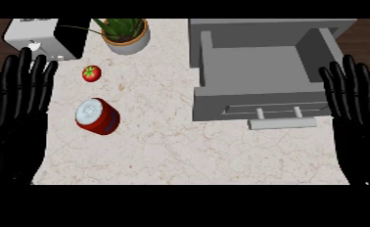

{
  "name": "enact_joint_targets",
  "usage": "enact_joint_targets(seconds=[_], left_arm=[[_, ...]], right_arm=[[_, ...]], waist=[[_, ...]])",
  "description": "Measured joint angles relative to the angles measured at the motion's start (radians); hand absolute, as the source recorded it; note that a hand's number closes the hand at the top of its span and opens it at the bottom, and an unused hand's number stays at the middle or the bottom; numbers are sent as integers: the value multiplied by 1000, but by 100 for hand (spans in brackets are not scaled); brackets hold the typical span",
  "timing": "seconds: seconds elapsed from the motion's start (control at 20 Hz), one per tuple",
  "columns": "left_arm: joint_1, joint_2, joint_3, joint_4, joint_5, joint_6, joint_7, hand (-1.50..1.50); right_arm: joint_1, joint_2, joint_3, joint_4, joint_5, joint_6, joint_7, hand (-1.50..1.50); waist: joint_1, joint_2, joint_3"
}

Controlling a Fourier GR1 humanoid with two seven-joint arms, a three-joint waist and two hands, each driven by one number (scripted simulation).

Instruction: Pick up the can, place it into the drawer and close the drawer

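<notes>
Left hand (25, 99): at the view's left edge, fingers straight and spread, holding nothing. Right hand (350, 99): at the right edge, likewise spread, beside the drawer (260, 81). Drawer: grey, pulled open, handle toward the viewer. Can (97, 116): red, pale lid, upright on the counter (180, 157), near the left hand. Counter: pale veined marble. Tomato (91, 73) above the can; potted plant (127, 35) and toaster (43, 37) at the back.

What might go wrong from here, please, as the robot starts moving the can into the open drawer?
The tomato sits just behind the can, so a reaching left hand could knock it away. The can must also clear the drawer front wall, or it may catch there.
</notes>
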Motion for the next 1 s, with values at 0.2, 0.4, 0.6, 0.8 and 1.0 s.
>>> enact_joint_targets(seconds=[0.2,0.4,0.6,0.8,1.0], left_arm=[[31,33,40,-6,76,-62,-9,-150],[92,74,117,37,160,-102,42,-150],[118,96,168,58,200,-81,168,-150],[128,140,244,60,278,-104,250,-150],[110,149,265,37,304,-104,314,-150]], right_arm=[[1,-7,-37,-10,-20,1,21,-150],[34,7,-52,-7,-14,-31,86,-150],[44,9,-81,14,-16,-64,185,-150],[61,15,-92,8,-14,-77,223,-150],[95,24,-99,13,-17,-60,201,-150]], waist=[[28,-15,10],[39,-18,13],[45,-20,15],[46,-22,15],[45,-23,16]])
